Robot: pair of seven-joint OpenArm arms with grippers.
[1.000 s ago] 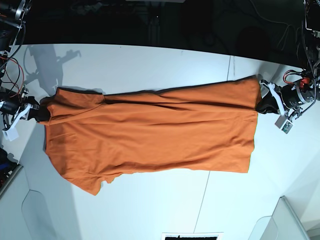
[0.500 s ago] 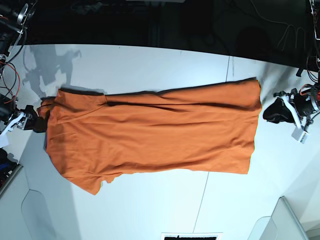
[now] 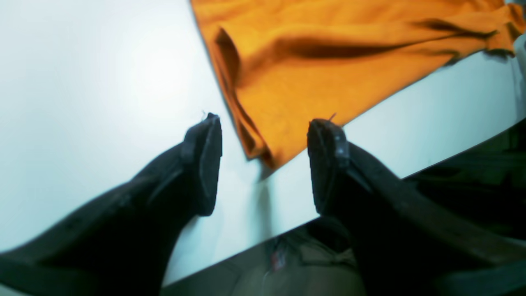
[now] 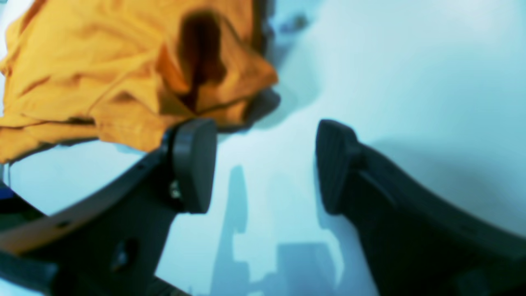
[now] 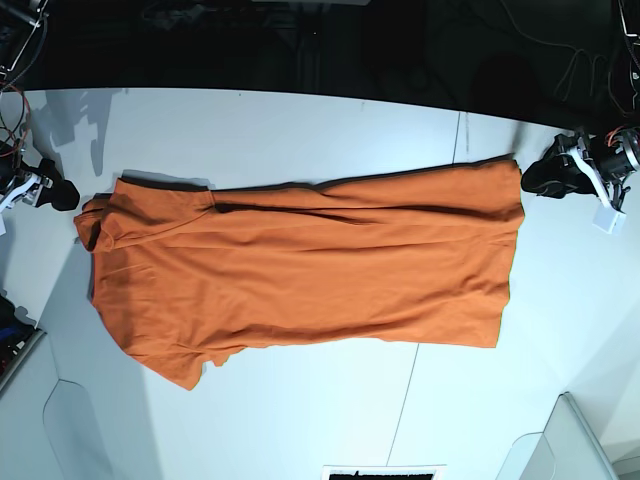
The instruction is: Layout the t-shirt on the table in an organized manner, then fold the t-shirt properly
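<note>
In the base view the t-shirt (image 5: pixel 300 265) lies stretched lengthwise across the white desk (image 5: pixel 300 125), mostly flat, with a long crease running under its far edge, one sleeve sticking out toward the near side and the collar end a little bunched; this looks like a shirt doubled along its length, so I judge the laying-out largely done and the folding at most partly begun, with the cross folds not yet made. The left hand (image 5: pixel 540 177) sits just off the hem corner, and the right hand (image 5: pixel 62 194) just off the collar end, neither touching cloth. From the left wrist, the left hand (image 3: pixel 265 164) has its pads spread wide with nothing between them, hanging over bare desk near its edge, the hem corner of the shirt (image 3: pixel 328 61) lying just ahead of the pads with a ripple behind it. From the right wrist, the right hand (image 4: pixel 265 164) is likewise spread and empty above the desk, and the rumpled collar end (image 4: pixel 123 70) lies close by the left pad, a dark fold showing in it that probably wants smoothing before any further fold.
</note>
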